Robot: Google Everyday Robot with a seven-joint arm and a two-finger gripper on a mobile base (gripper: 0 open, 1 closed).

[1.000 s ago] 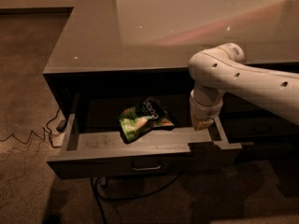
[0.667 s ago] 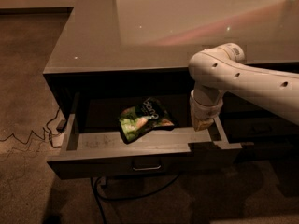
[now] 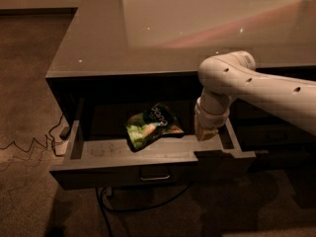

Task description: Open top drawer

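On the floor off the left edge of the tabletop [image 3: 98,38] a thin cable [image 3: 29,144] zigzags across the carpet toward a small dark plug block [image 3: 64,132] lying beside the cabinet. Under the front edge, starting just in from the front-left corner, the top drawer [image 3: 113,174] stands open, its grey tray reaching out past the edge and its tall flat front facing the camera. The metal handle [image 3: 154,176] sits at the middle of that front, and below it another dark cable [image 3: 138,209] loops over the floor. Inside the tray, about midway along, a green snack bag [image 3: 152,126] lies flat and slightly askew, clear of the drawer's front wall. To its right my claw [image 3: 207,131] points down into the right end of the tray, near the bag but apart from it and close to the right side wall. How wide the claw stands I cannot tell, and I cannot tell whether it touches the tray. My white arm [image 3: 266,90] bends above it and runs off to the right along the front edge.
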